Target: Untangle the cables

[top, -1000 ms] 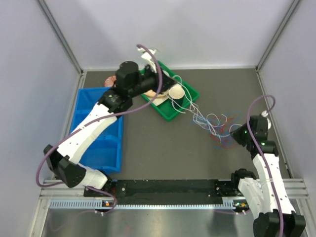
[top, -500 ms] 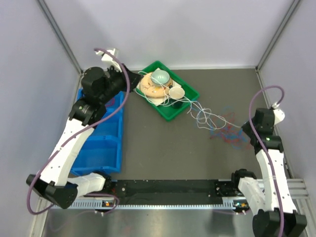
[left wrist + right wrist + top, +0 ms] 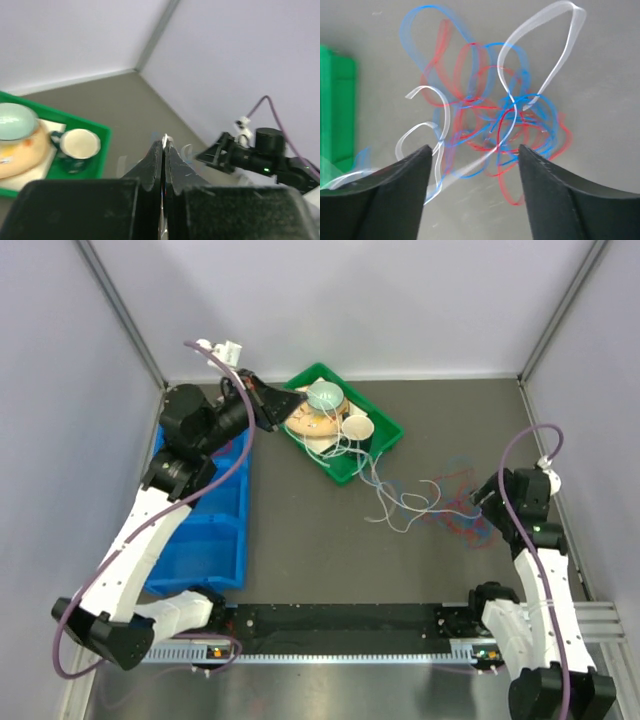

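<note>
You've hardly begun: the cables lie knotted, left gripper pressed together, right gripper spread above them.

One white cable, one red cable and one blue cable make three in all on the one bench. One green tray carries three dishes: one pale green bowl, one cup and one tan plate. There is one blue bin. Two arms, the left arm and the right arm, bear one tool each: the left tool and the right tool.
</note>
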You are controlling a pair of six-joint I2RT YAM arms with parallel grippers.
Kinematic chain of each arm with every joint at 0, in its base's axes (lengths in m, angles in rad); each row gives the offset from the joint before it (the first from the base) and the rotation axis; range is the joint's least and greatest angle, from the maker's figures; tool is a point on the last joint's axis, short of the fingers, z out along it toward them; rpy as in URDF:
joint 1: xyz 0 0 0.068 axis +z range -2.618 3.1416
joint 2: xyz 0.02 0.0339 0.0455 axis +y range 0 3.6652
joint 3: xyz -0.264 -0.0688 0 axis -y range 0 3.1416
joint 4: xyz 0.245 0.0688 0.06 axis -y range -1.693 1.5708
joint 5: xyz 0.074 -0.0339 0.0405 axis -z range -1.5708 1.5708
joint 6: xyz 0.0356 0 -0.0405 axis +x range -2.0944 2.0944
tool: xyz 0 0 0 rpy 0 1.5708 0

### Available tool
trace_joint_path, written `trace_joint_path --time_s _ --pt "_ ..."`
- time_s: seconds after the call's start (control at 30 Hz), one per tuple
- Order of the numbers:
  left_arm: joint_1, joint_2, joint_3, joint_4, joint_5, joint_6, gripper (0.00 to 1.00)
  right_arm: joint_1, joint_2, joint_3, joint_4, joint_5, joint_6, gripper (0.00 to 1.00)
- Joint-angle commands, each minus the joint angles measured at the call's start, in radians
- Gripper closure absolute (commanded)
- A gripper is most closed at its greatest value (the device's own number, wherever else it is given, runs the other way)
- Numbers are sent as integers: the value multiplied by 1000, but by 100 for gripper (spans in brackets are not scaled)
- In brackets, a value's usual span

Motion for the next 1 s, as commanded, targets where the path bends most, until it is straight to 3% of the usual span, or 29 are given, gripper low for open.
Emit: trace_joint_path --time_s 0.0,0.17,0.33,0.43,0.77,0.8,0.83,0.97 --pt "-20 90 -159 306 203 -236 100 -12 -30 102 27 -218 -64 27" --pt "-61 125 -204 267 170 -195 100 54 -55 131 18 -334 -113 32" --pt "-61 107 -176 225 151 -161 100 350 -11 136 64 -253 -137 40" --pt "-61 101 -162 210 141 -149 100 466 55 124 137 -217 -120 44" --pt "-61 101 -162 207 138 -146 100 588 255 104 282 -187 -64 52" --pt "-61 104 -164 208 135 -146 100 591 267 104 303 -196 -77 65" --pt "-61 105 -162 208 133 -144 100 593 293 104 311 -207 -84 67" --pt "-61 110 -164 218 133 -144 100 623 364 116 335 -265 -143 62"
